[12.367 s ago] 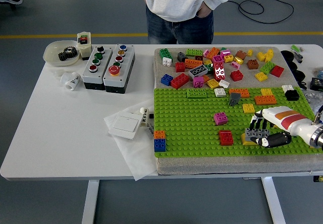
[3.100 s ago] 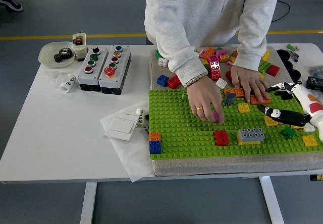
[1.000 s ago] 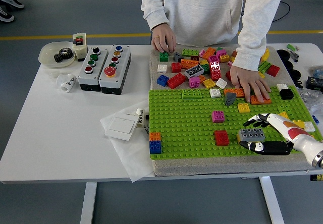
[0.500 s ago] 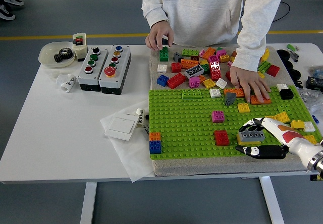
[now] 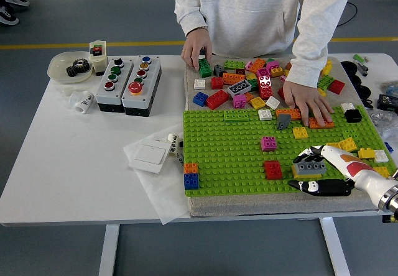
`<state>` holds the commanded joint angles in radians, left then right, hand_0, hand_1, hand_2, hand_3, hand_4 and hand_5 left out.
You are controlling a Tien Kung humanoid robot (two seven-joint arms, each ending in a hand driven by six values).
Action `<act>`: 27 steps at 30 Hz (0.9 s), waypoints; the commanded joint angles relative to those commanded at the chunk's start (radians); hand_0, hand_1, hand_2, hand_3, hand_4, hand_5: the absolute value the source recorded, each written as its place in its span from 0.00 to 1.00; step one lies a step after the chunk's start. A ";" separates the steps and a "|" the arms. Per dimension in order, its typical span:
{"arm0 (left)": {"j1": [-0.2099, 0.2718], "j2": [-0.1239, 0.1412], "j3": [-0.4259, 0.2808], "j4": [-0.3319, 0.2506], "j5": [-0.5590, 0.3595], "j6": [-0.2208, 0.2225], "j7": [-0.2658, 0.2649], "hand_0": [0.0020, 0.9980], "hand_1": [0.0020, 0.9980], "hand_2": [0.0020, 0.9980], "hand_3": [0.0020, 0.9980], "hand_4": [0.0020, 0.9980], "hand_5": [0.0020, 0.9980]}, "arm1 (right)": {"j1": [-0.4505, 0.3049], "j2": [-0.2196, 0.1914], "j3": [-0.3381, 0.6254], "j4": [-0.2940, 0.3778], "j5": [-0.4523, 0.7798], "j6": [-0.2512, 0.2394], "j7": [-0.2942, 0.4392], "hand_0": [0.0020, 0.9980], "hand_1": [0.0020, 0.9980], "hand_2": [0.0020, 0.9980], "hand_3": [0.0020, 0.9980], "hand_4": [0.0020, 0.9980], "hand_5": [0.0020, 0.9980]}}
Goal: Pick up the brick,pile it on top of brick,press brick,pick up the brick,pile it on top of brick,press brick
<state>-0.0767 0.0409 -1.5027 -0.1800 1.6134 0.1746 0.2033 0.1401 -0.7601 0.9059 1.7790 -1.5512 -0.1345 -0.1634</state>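
my right hand [image 5: 323, 173] sits at the near right of the green baseplate [image 5: 230, 158], fingers open over the grey brick [image 5: 310, 166], thumb in front of the near side, not holding it. the grey brick rests on a yellow brick [image 5: 301, 175], so i judge the first pile made and the press either underway or about due; can't tell if it's fully seated. second pick, pile and press look left to do. left hand not in view.

counts on the baseplate: one red brick [image 5: 273, 170], one magenta brick [image 5: 269, 143], one orange-on-blue stack [image 5: 192, 175] at the left edge, one flat green plate [image 5: 236, 115], one dark grey piece [image 5: 283, 122]. the loose brick heap [image 5: 255, 80] at the far side is too many to count cleanly.

one person at the far side, two hands: one hand [image 5: 196, 45] on a green brick [image 5: 204, 68], other hand [image 5: 306, 103] flat on the baseplate's far right.

off the mat on the surface [image 5: 62, 158]: two button boxes [image 5: 127, 82], one bowl of gears [image 5: 69, 66], one white switch [image 5: 151, 156].
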 joint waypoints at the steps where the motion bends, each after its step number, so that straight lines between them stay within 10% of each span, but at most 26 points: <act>1: 0.001 0.000 -0.002 0.000 0.003 0.000 0.000 0.78 0.79 0.84 0.62 0.65 0.68 | -0.002 0.000 0.003 0.000 0.000 -0.001 0.000 0.72 0.70 0.73 0.64 0.93 0.61; 27: 0.002 0.002 -0.008 0.000 0.018 -0.003 0.004 0.78 0.79 0.84 0.62 0.65 0.68 | 0.037 0.009 -0.060 0.000 0.020 -0.011 0.014 0.72 0.70 0.73 0.63 0.93 0.61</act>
<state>-0.0749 0.0426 -1.5110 -0.1800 1.6318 0.1713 0.2077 0.1773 -0.7510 0.8455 1.7790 -1.5313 -0.1456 -0.1497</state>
